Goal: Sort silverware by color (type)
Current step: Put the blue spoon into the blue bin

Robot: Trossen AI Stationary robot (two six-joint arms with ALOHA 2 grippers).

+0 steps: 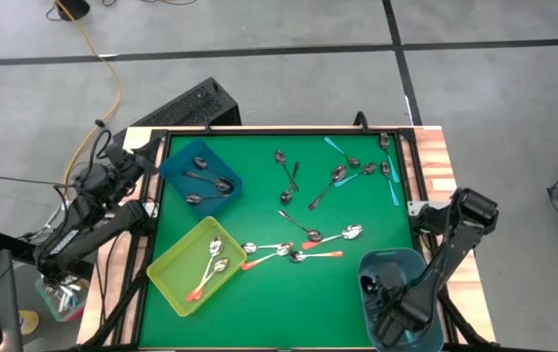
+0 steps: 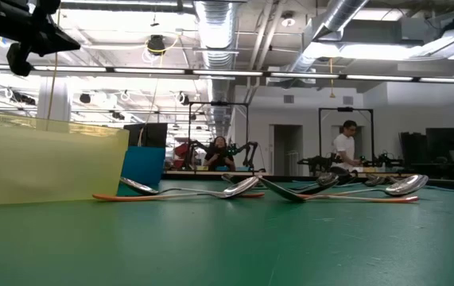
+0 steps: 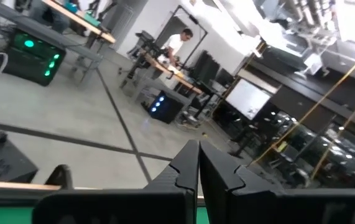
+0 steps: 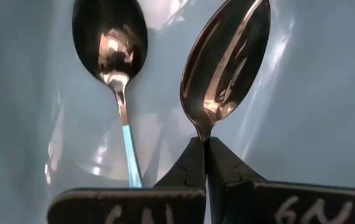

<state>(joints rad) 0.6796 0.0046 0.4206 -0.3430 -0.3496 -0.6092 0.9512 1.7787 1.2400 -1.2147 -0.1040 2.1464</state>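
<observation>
Right pincer (image 4: 203, 163) grips spoon (image 4: 225, 65), bowl pointing straight ahead.

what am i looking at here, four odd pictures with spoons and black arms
It is a robot with two dark arms at a green table, sorting spoons by colour into bins. One picture looks down from above, one looks level across the tabletop, and two come from cameras on the wrists.

From above, loose spoons lie mid-table. A yellow bin holds orange-handled spoons, and a dark blue bin holds grey spoons.

The right end effector reaches into a light blue bin and is shut on a dark spoon, beside a blue-handled spoon already lying there. The left end effector is shut, holds nothing and waits off the table's left edge.
</observation>
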